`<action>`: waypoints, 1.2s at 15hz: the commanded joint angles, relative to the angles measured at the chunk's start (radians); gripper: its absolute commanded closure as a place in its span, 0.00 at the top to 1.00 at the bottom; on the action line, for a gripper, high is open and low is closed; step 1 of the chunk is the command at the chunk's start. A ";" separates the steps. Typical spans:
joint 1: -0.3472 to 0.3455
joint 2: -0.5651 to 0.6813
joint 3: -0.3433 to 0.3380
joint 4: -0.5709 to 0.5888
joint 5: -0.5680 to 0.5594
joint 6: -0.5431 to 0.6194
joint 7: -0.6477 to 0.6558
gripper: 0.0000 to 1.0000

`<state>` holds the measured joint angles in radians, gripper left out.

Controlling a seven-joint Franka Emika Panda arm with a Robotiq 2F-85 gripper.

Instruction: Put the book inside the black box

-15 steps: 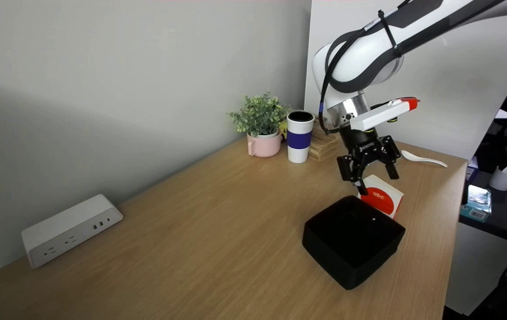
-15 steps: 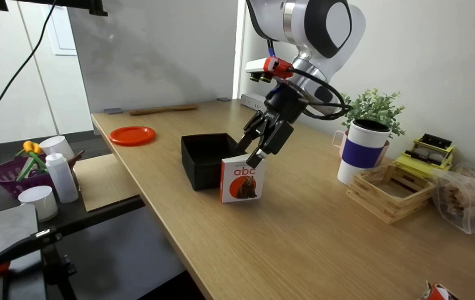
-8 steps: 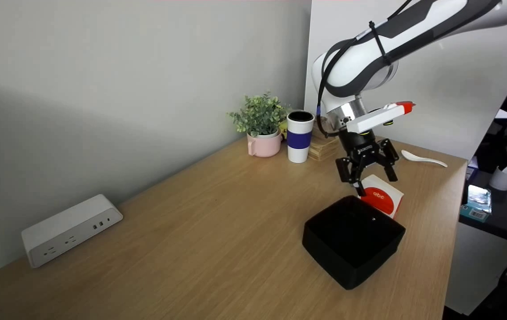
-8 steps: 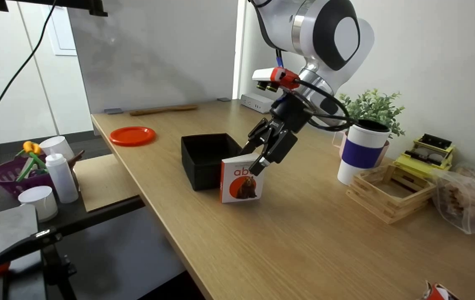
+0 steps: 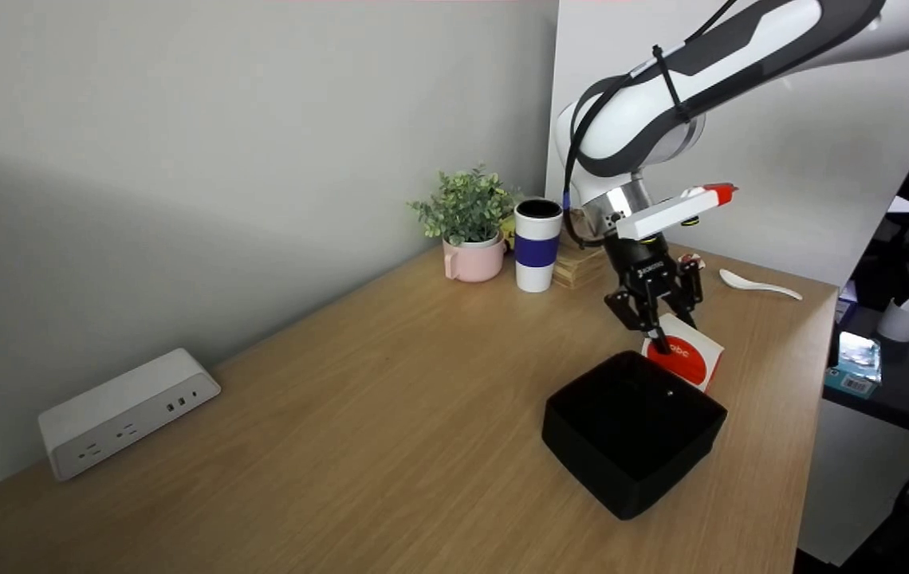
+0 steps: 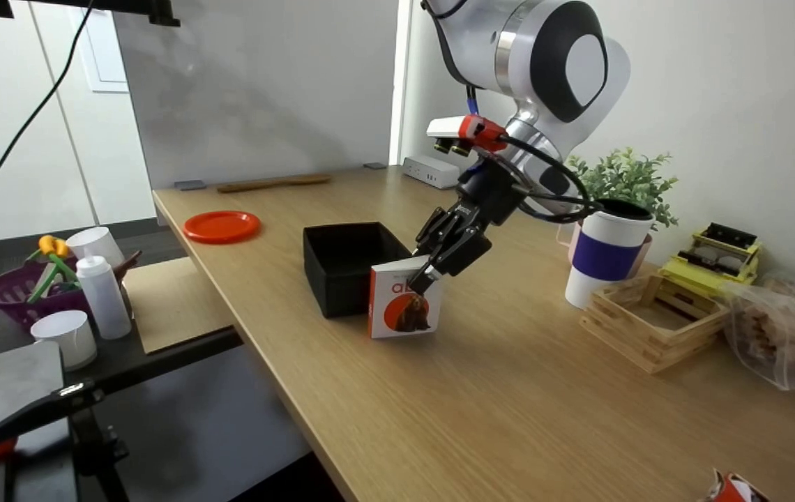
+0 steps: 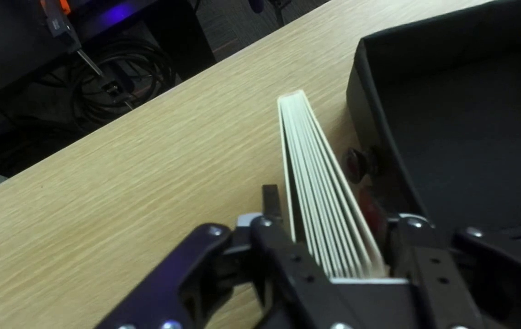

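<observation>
The Robotiq gripper point(image 7: 323, 203) reached down just beside the black box point(image 5: 588, 462), its jaws part-narrowed and straddling the abc board book point(image 6: 403, 300); in the wrist view a sliver of wood-grain tabletop point(image 7: 173, 173) showed between one jaw and the cover, so nothing seemed gripped yet. The abc board book stood on edge outside the black box, close along its wall. The step in hand looked to be the grasp; the next move called for a firm squeeze, a lift above the black box's rim, then a short carry over its open top. The jaw on the box side had little room and might nudge the wall. A tabletop edge ran near the black box, while a broad stretch lay between it and the white power strip point(image 5: 131, 412).
</observation>
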<state>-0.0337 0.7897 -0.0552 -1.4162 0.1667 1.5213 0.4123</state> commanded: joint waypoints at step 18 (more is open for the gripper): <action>0.072 -0.383 -0.044 -0.314 -0.051 0.057 0.186 0.04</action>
<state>0.0106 0.5232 -0.0943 -1.6151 0.1430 1.5301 0.5849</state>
